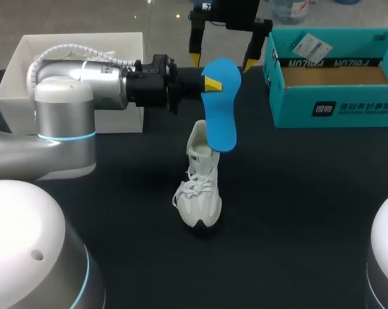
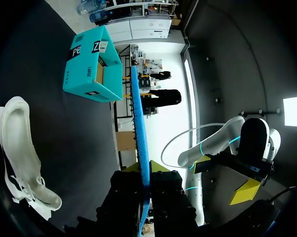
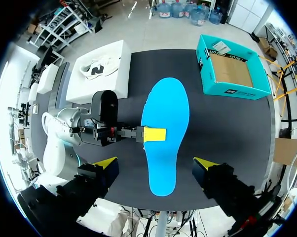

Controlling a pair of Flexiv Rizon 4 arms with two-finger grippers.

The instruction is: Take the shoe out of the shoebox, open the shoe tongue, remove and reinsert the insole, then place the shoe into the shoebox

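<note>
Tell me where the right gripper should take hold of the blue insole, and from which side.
Probably the free long edge opposite the left gripper, approached from the shoebox side. The insole is a thin flat sheet, so the open right gripper must pinch its two faces.

Centre: insole (image 1: 222, 125) above shoe (image 1: 199, 193); shoebox (image 1: 336, 111) behind-right; second box (image 1: 13, 80) behind-left.
</note>
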